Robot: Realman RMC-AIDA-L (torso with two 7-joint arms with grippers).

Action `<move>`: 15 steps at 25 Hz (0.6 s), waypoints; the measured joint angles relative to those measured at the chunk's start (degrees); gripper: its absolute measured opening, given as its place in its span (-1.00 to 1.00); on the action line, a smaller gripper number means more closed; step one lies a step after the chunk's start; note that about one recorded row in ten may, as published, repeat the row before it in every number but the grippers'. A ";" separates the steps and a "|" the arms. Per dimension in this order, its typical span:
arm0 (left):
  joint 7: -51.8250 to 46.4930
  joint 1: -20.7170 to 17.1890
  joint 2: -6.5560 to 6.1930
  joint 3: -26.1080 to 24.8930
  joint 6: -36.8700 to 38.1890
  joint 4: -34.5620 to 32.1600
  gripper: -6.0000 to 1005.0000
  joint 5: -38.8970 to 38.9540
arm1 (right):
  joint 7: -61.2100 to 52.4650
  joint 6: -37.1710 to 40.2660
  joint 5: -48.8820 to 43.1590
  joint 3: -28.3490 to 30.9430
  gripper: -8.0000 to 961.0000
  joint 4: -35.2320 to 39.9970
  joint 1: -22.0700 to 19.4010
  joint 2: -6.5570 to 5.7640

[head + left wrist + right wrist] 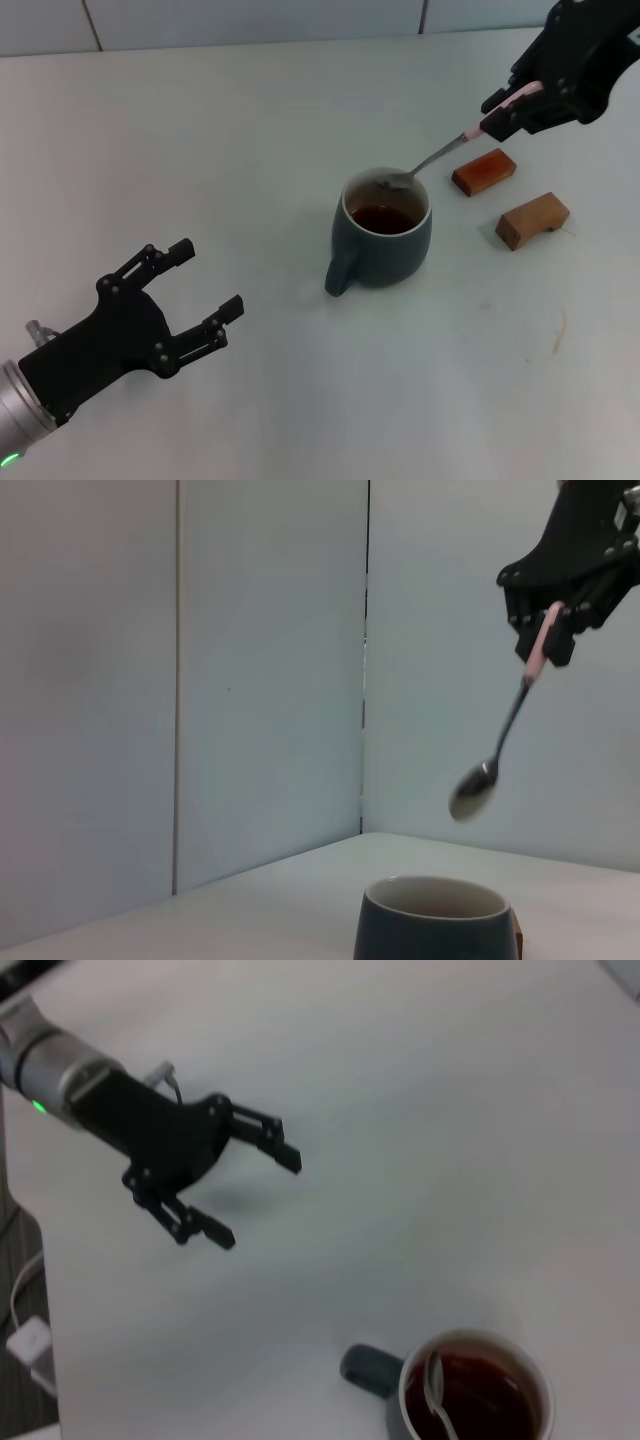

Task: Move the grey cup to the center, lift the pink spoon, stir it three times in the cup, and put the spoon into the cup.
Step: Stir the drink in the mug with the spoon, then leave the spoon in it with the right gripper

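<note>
the right hand (512,108), black and at the upper right of the head view, is pinching the pale pink handle of the slim pink spoon with a grey metal bowl and neck (440,152). the spoon slants down and to the left from the hand, its bowl over the far rim of the dark blue-grey ceramic cup with a white inside (381,240). in the left wrist view the spoon's bowl hangs in the air clearly above the cup's rim, apart from it. the cup stands upright on the plain white bench (250,150), right of the middle of the head view, with dark brown liquid inside and its loop handle pointing toward the lower left.

the left hand (190,297) sits in the lower left of the head view, well apart from the cup, its fingers spread and holding nothing.

two brown wooden blocks (484,171) lie on the bench right of the cup, below the right hand.

no brand, label or writing can be read on anything.
</note>
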State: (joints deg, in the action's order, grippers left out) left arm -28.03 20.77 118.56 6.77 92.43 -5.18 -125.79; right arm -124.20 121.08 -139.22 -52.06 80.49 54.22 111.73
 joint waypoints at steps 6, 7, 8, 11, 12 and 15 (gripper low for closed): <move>-0.01 -0.13 0.00 0.00 -0.19 0.45 0.71 0.19 | -1.39 -0.74 -5.59 -3.30 -0.74 -4.72 5.15 0.80; 0.05 -0.15 0.00 0.00 -0.21 0.60 0.71 0.20 | -1.74 -1.76 -6.17 -4.55 -0.74 -5.31 5.76 1.10; 0.09 -0.16 0.00 0.00 -0.22 0.67 0.71 0.20 | -1.74 -1.76 -6.17 -4.55 -0.74 -5.31 5.76 1.10; 0.15 -0.15 0.00 0.00 -0.24 0.71 0.71 0.15 | -2.16 -4.43 -8.13 -6.88 -0.74 -7.17 6.76 1.77; 0.18 -0.15 0.00 0.02 -0.24 0.70 0.71 0.10 | -2.21 -6.16 -9.48 -8.26 -0.74 -9.23 7.49 2.31; 0.06 -0.11 -0.04 0.06 -0.24 0.70 0.71 -0.11 | -2.20 -7.75 -10.43 -9.40 -0.74 -11.48 8.19 2.70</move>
State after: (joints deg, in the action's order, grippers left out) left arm -27.98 20.66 118.52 6.83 92.19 -4.48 -125.90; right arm -126.40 113.33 -149.65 -61.46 69.00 62.41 114.43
